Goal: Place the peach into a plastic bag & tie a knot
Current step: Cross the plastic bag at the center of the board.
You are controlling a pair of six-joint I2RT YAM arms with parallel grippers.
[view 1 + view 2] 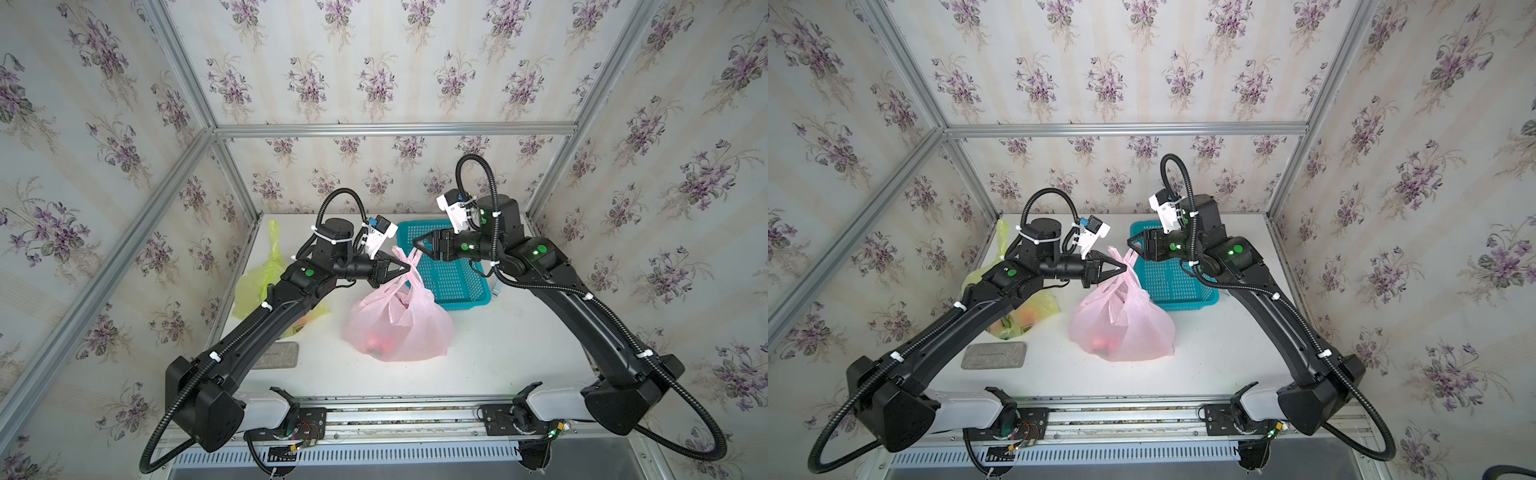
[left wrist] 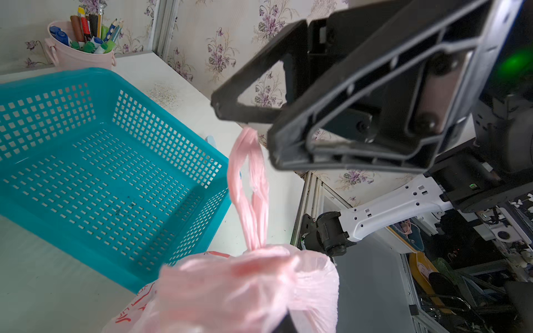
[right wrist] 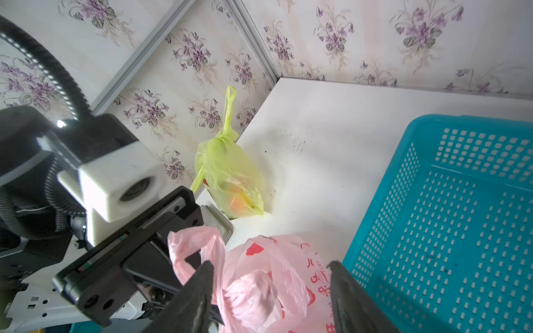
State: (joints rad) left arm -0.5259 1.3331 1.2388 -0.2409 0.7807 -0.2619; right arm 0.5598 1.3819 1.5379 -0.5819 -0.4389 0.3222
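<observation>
1. Far left of your table (image 1: pixel 498 357): yellow-green bag (image 1: pixel 257 282) with fruit inside. A grey pad (image 1: pixel 994 355) lies nearer the front edge.
2. Your left gripper (image 1: pixel 408 270): fingers pinched together on a handle of the pink bag (image 1: pixel 399 328).
3. The pink bag sits mid-table with its handles crossed above it. The peach (image 1: pixel 376 345) is at the bottom (a reddish blur through the plastic).
4. Your right gripper (image 3: pixel 271 274): fingers apart, gripping nothing. The free handle loop ends right at one finger, contact unclear.
5. The teal basket (image 1: pixel 453 286) is just beside the pink bag, on its right.
</observation>
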